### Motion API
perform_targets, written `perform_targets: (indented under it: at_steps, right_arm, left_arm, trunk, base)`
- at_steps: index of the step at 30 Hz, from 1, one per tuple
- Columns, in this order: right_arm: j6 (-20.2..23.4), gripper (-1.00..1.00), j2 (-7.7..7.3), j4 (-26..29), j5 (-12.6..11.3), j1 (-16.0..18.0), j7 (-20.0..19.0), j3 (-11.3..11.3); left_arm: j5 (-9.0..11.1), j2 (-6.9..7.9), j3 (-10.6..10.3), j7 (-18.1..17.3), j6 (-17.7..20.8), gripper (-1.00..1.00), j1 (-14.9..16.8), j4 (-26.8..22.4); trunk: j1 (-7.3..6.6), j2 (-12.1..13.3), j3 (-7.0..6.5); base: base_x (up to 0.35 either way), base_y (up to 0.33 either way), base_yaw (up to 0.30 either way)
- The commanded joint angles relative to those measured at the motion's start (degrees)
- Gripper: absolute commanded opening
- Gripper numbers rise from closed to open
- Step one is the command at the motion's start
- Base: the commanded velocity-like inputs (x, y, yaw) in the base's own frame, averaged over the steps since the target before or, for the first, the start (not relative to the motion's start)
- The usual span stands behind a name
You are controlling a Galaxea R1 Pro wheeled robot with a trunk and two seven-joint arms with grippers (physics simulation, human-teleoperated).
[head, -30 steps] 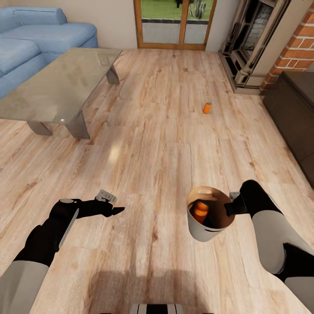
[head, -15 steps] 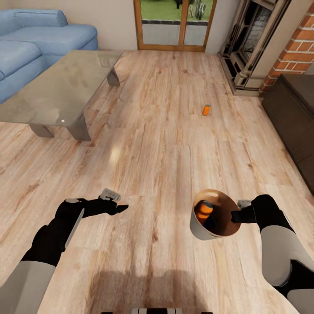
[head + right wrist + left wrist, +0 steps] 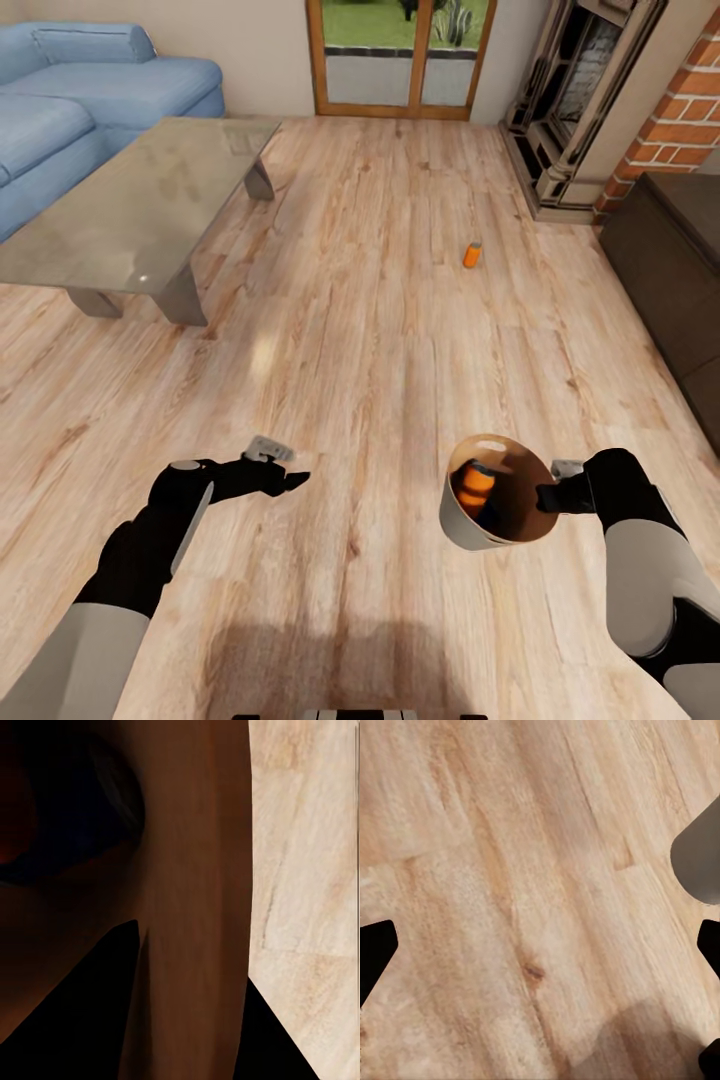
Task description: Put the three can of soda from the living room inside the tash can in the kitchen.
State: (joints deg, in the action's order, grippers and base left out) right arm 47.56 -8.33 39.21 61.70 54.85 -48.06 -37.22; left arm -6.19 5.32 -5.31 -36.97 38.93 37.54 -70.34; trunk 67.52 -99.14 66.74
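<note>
Trash can [image 3: 470,525] is pinched at its rim by the right gripper [image 3: 548,497], tilted; carried cans could be spilled. Left gripper [image 3: 290,482] is held spread, empty. One orange can [image 3: 472,254] is left on the floor [image 3: 380,330].

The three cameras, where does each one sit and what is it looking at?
Head view: on the robot's head, facing forward and down at the floor, both arms, the trash can held by the right gripper, an orange soda can ahead.
Left wrist view: near the open left gripper, facing bare floor; dark fingertips at the edges.
Right wrist view: near the right gripper, facing the can's brown inside.
Shared: trash can, wood floor.
</note>
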Motion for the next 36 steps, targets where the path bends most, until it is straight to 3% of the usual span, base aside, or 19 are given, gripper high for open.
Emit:
perform_targets:
  at_steps: [1,10,36]
  right_arm:
    - [0.32,-1.0,-0.02,-0.01,-0.56,0.02,-0.01,-0.05]
    - [0.49,-1.0,0.05,0.07,-0.53,0.02,0.4,-0.21]
    - [0.61,-1.0,0.48,0.07,-0.53,0.02,0.4,-0.22]
  left_arm:
    - [-0.06,-0.02,-0.02,0.51,0.27,1.0,-0.05,0.06]
    - [-0.09,-0.92,-0.13,4.07,2.05,1.0,-0.18,0.27]
    - [0.28,-1.01,0.2,4.27,2.84,1.0,-0.1,0.04]
  trunk:
    - [0.0,0.0,0.0]
    - [0.0,0.0,0.0]
    - [0.0,0.0,0.0]
  base:
    - [0.194,-0.147,0.0]
    - [0.258,-0.159,-0.006]
    - [0.315,-0.045,-0.2]
